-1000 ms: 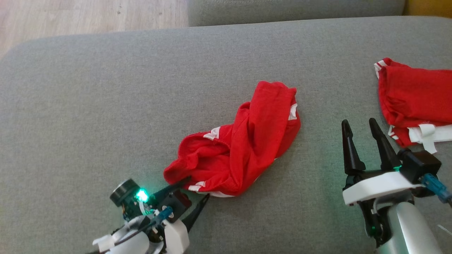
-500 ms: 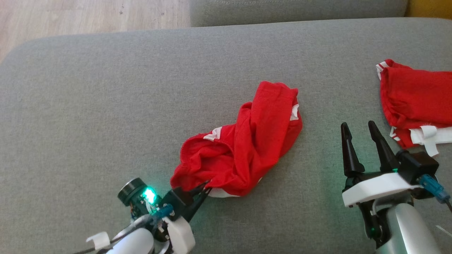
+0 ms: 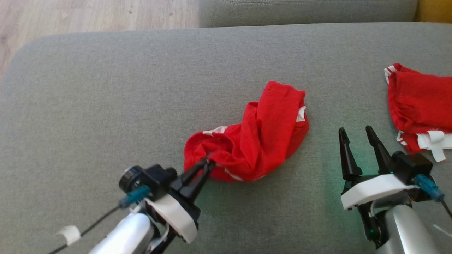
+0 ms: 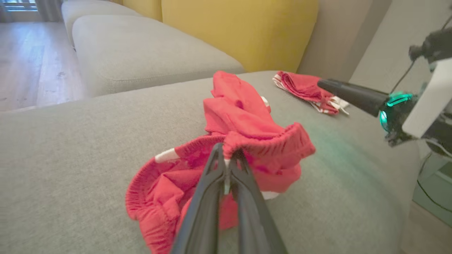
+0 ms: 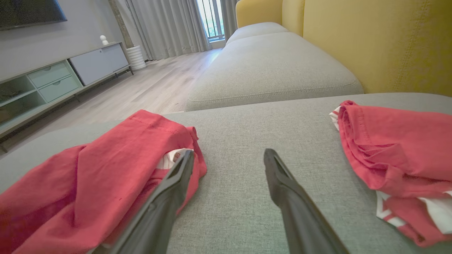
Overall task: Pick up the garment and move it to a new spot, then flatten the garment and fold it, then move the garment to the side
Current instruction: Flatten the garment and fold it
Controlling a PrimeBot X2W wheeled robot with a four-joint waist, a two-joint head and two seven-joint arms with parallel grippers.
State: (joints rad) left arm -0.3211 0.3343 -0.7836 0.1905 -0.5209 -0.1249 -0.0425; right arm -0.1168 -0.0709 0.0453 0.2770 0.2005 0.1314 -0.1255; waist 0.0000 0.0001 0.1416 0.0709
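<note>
A crumpled red garment (image 3: 263,135) with white trim lies in the middle of the grey sofa cushion (image 3: 106,88). My left gripper (image 3: 208,163) is shut on the garment's elastic edge at its near left end; in the left wrist view the fingertips (image 4: 226,157) pinch the red waistband (image 4: 268,144), which is raised off the cushion. My right gripper (image 3: 355,132) stands open to the right of the garment with nothing between its fingers (image 5: 166,197), close above the cushion.
A second red garment (image 3: 416,106) with white trim lies folded at the cushion's right edge (image 5: 395,155). Another grey cushion (image 5: 268,63) and yellow backrests (image 5: 381,42) lie beyond. Wooden floor (image 3: 70,16) shows past the cushion's far left.
My left gripper has shut on the garment's near edge and lifted it up and forward, bunching the cloth. The head camera has shifted a little. The right gripper keeps its place.
</note>
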